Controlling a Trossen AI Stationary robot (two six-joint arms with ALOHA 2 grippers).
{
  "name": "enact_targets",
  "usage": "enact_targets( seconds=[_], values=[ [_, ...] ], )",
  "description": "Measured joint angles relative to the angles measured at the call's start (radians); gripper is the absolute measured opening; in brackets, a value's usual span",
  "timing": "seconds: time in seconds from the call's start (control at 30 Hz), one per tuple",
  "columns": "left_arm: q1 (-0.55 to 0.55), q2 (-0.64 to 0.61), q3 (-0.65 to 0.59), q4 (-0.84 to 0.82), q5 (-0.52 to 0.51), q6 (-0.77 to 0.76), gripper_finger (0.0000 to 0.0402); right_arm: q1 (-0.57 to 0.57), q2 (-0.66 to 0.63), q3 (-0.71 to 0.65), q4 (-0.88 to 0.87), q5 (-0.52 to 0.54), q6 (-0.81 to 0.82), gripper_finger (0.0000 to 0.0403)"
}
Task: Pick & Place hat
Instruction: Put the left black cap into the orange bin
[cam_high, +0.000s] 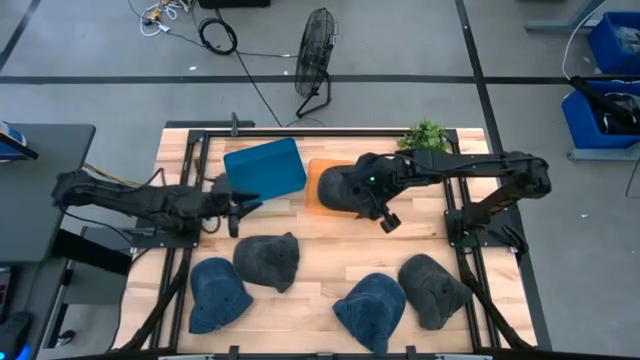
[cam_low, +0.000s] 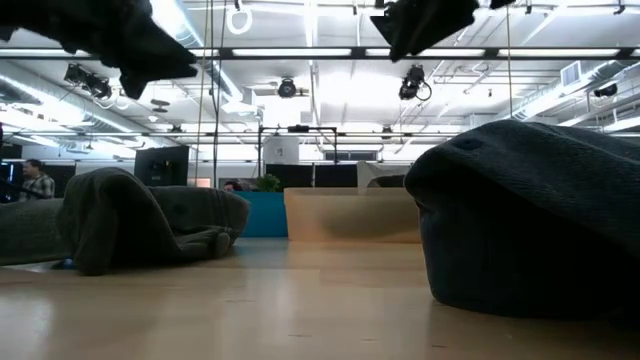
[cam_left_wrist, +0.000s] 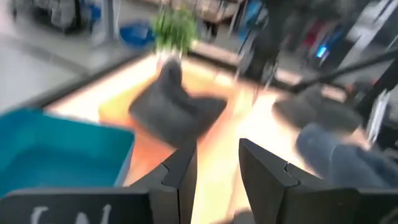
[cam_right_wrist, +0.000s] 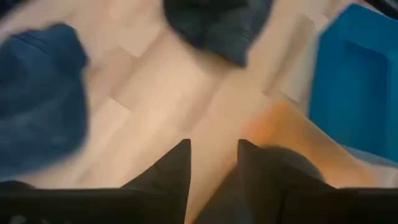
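Observation:
A dark grey hat (cam_high: 343, 190) lies in the orange tray (cam_high: 314, 180); the left wrist view shows the hat (cam_left_wrist: 177, 109) there too, and the right wrist view shows it (cam_right_wrist: 292, 167) beside my fingers. My right gripper (cam_high: 386, 217) (cam_right_wrist: 213, 168) is open and empty, raised just off the hat's near right edge. My left gripper (cam_high: 237, 208) (cam_left_wrist: 217, 171) is open and empty, hovering at the near side of the blue bin (cam_high: 265, 168). In the low view both grippers, right (cam_low: 425, 25) and left (cam_low: 140, 45), hang well above the table.
Several hats rest on the near half of the table: a dark grey one (cam_high: 268, 262), a blue one (cam_high: 218, 293), another blue one (cam_high: 370, 308) and a dark grey one (cam_high: 432, 290). A small green plant (cam_high: 426, 135) stands at the far edge.

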Motion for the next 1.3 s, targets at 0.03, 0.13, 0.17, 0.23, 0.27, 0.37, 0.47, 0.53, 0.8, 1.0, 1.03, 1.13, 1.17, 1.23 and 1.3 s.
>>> enact_targets(
  seconds=[0.03, 0.13, 0.17, 0.23, 0.27, 0.37, 0.47, 0.53, 0.8, 1.0, 1.03, 1.13, 1.17, 1.23, 1.3],
  values=[
    [0.0, 0.036, 0.036, -0.062, 0.005, -0.017, 0.0122, 0.005, 0.0, 0.0, 0.0, -0.007, 0.009, 0.0135],
    [0.0, 0.154, 0.149, -0.228, 0.073, -0.031, 0.0122, 0.014, 0.0, 0.0, 0.0, -0.008, 0.018, 0.0135],
    [0.0, 0.194, 0.183, -0.265, 0.106, -0.03, 0.0122, 0.016, 0.001, 0.0, 0.0, -0.008, 0.018, 0.0135],
    [-0.001, 0.267, 0.234, -0.313, 0.173, -0.016, 0.0122, 0.018, 0.001, 0.0, 0.0, -0.008, 0.018, 0.0135],
    [-0.001, 0.302, 0.252, -0.322, 0.201, -0.008, 0.0122, 0.018, 0.001, 0.0, 0.001, -0.008, 0.018, 0.0135],
    [-0.001, 0.397, 0.28, -0.315, 0.293, -0.007, 0.0122, 0.018, 0.001, 0.0, 0.002, -0.007, 0.046, 0.0135],
    [-0.002, 0.499, 0.288, -0.314, 0.359, -0.01, 0.0122, 0.017, 0.002, 0.0, 0.001, -0.007, 0.083, 0.0135],
    [-0.008, 0.564, 0.288, -0.316, 0.366, -0.006, 0.0122, 0.017, 0.002, 0.0, 0.001, -0.007, 0.098, 0.0135],
    [-0.063, 0.742, 0.288, -0.267, 0.381, 0.005, 0.0122, 0.017, 0.002, 0.0, 0.001, -0.007, 0.119, 0.0135],
    [-0.07, 0.832, 0.288, -0.264, 0.354, 0.004, 0.0122, 0.017, 0.002, 0.0, 0.002, -0.006, 0.127, 0.0135],
    [-0.07, 0.845, 0.288, -0.263, 0.344, 0.004, 0.0122, 0.017, 0.002, 0.0, 0.003, -0.006, 0.138, 0.0135],
    [-0.066, 0.866, 0.288, -0.262, 0.316, 0.005, 0.0122, 0.017, 0.002, 0.0, 0.005, -0.006, 0.178, 0.0135],
    [-0.066, 0.867, 0.288, -0.263, 0.316, 0.006, 0.0122, 0.017, 0.002, 0.0, 0.005, -0.006, 0.19, 0.0135],
    [-0.066, 0.866, 0.295, -0.27, 0.314, 0.006, 0.0122, 0.017, 0.002, 0.0, 0.005, -0.006, 0.21, 0.0135],
    [-0.067, 0.859, 0.313, -0.284, 0.313, 0.009, 0.0122, 0.017, 0.002, 0.0, 0.005, -0.006, 0.223, 0.0135]
  ],
)
